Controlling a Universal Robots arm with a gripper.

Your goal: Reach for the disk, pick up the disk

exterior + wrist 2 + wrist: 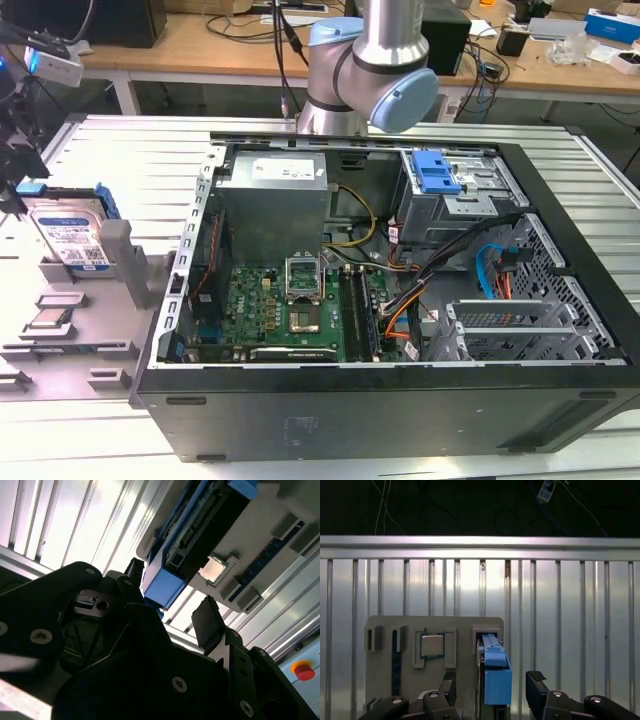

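**Open claw straddles the upright disk, no grip yet**

The disk stands on edge in a grey fixture at the exterior view's far left, on the slatted metal table and well apart from the open computer case. Standing it in a slot this way seems deliberate. Both broad faces are left free, so a two-fingered claw can come over the top edge and close on them, which it could not do if the disk lay flat.

In the first wrist view the gripper is lined up over that edge, jaws spread wide. One of its fingers is on each side of the disk's blue end, with a clear gap showing on both sides. It has hold of nothing. The spread looks chosen to clear both faces with room to spare, and the disk sits roughly midway between the fingers, so I judge that closing would bear on both faces about evenly.

A small square processor chip lies flat in its own recess of the same fixture, just beside the disk's slot and outside the fingers' span. I judge that the reach is nearly complete and the pick-up has not begun.
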